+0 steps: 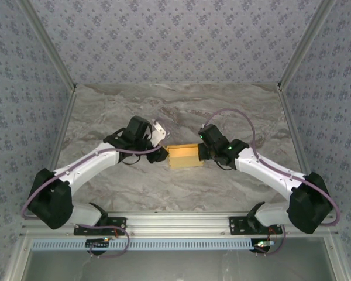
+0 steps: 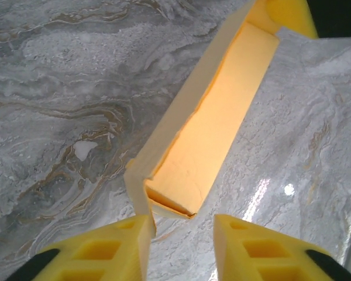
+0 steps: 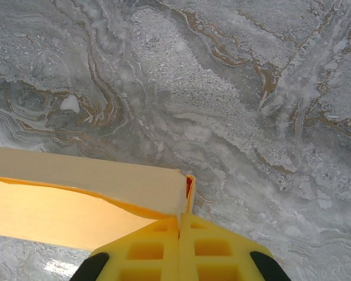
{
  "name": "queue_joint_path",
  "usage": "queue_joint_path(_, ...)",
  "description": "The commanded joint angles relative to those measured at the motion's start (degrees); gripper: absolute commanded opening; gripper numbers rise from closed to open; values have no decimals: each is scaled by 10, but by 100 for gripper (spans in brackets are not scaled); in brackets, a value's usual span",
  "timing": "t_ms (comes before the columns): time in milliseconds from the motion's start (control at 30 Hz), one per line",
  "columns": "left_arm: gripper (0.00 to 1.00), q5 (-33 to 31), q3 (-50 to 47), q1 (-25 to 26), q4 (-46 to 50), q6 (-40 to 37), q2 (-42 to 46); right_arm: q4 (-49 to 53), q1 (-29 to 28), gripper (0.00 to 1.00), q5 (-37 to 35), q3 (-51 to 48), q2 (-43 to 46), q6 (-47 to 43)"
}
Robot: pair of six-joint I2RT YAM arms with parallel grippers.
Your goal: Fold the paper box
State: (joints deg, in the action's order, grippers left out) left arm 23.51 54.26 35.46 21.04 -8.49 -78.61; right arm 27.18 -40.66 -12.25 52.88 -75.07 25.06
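Yellow-orange paper box [image 1: 184, 156] anchored at one end by right gripper [image 3: 180, 218], jaws pinching card; left gripper [image 2: 181, 221] astride other end, jaws spread.

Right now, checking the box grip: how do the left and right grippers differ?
The left gripper has its fingers apart; the right gripper has them pressed together. The left gripper holds nothing, the box end just ahead of its gap; the right gripper pinches a thin end flap. Both have yellow fingers.
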Motion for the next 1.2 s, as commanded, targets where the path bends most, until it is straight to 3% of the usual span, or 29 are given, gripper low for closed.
queue_joint_path(0, 26, -6, 16, 5, 9, 2, -16, 22, -6, 1, 1, 12, -9, 0)
queue_joint_path(133, 17, -10, 23, 10, 9, 5, -25, 23, -7, 1, 2, 13, -8, -1)
queue_joint_path(500, 4, -46, 24, 24, -6, 48, -25, 20, -12, 2, 0, 9, -7, 3)
queue_joint_path(800, 2, -78, -12, 32, -70, 190, 13, 10, -22, 1, -13, -3, -3, 16)
queue_joint_path(1167, 0, -54, -17, 34, -76, 267, 7, 2, -28, 1, -22, -9, 0, 19)
